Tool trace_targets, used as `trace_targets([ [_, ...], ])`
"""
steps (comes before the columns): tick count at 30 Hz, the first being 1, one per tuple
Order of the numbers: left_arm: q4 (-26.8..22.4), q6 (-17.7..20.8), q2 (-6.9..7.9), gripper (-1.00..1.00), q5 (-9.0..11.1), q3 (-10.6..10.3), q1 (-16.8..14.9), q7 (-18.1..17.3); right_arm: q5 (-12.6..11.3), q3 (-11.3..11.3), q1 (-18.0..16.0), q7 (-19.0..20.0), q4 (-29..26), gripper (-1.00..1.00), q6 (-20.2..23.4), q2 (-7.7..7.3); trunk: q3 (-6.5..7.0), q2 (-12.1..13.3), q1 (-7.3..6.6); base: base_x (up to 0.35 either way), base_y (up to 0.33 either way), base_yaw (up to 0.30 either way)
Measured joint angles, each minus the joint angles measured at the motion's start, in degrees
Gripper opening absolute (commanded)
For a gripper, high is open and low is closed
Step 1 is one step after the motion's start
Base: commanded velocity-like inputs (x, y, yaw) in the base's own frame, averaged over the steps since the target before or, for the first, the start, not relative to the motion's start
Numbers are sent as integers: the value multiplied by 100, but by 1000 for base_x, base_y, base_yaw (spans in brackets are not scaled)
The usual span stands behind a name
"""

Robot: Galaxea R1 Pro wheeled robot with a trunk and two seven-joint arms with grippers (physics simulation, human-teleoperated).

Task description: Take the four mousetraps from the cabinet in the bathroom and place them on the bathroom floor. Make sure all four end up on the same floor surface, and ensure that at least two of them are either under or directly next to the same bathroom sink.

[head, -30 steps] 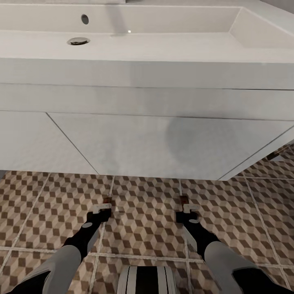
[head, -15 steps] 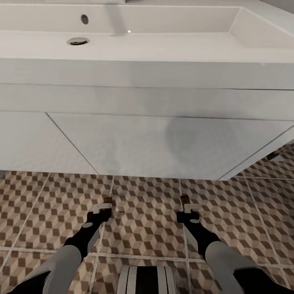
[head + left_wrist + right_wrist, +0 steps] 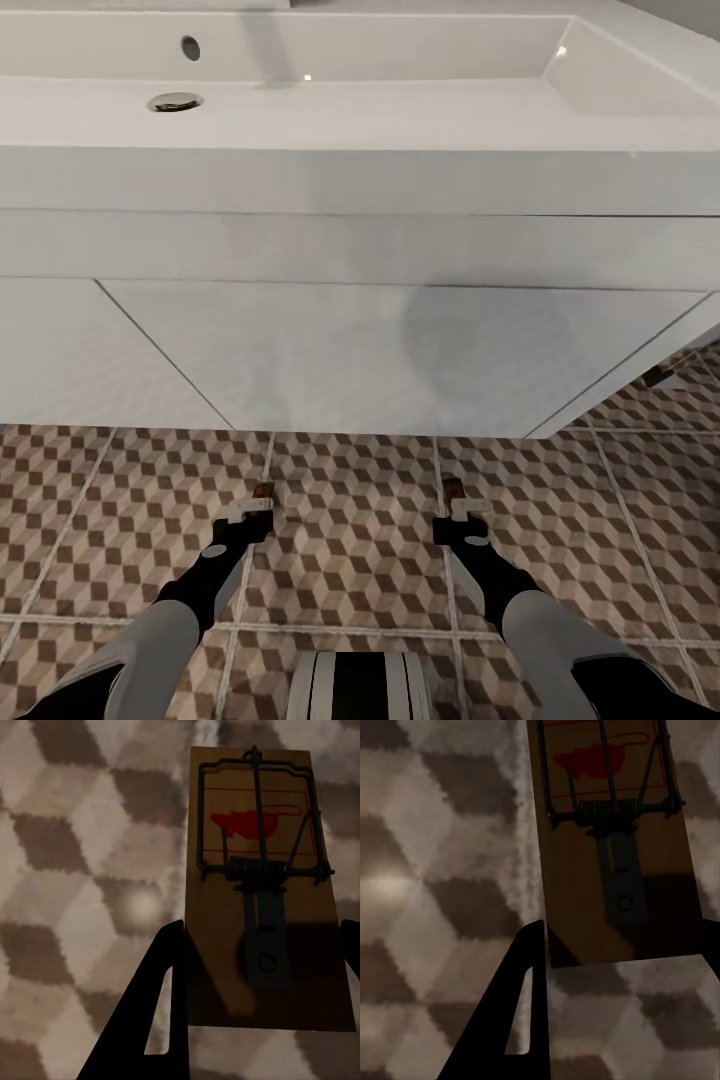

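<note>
Sink: the wide white rectangular wall-hung sink (image 3: 360, 180) takes up the top half of the head view, flat white front facing the robot, chrome drain (image 3: 175, 101) in the basin.

Floor: the brown, beige and white cube-pattern tiled bathroom floor (image 3: 350, 540) runs under the sink and out toward the robot, with pale grout lines.

Left pincer: the left pincer (image 3: 262, 497) hangs low over the tiles just in front of the sink. From the head it's just a small brown bit at the tip. The left wrist view is way clearer: a flat brown wooden mousetrap (image 3: 259, 885) with a wire spring bar and a red mouse print sits between the two dark fingers (image 3: 154, 1020), so it looks clamped on that board.

Right pincer: the right pincer (image 3: 452, 492) is level with the left, well apart from it. Its wrist view shows a second brown wooden mousetrap (image 3: 611, 832) with the same red print, near end between the fingers (image 3: 514, 1012), so gripping too.

Height: can't tell from any view whether either trap touches the tiles.

Far right: a small dark thing (image 3: 660, 376) beside the sink's corner, too small to identify.
</note>
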Motion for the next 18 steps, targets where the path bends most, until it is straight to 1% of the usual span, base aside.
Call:
trace_targets([
  [18, 0, 0, -4, -100, 9, 0, -1, 4, -1, 0, 0, -9, -1, -100, 0, 2, 0, 0, 0, 0, 0, 0],
])
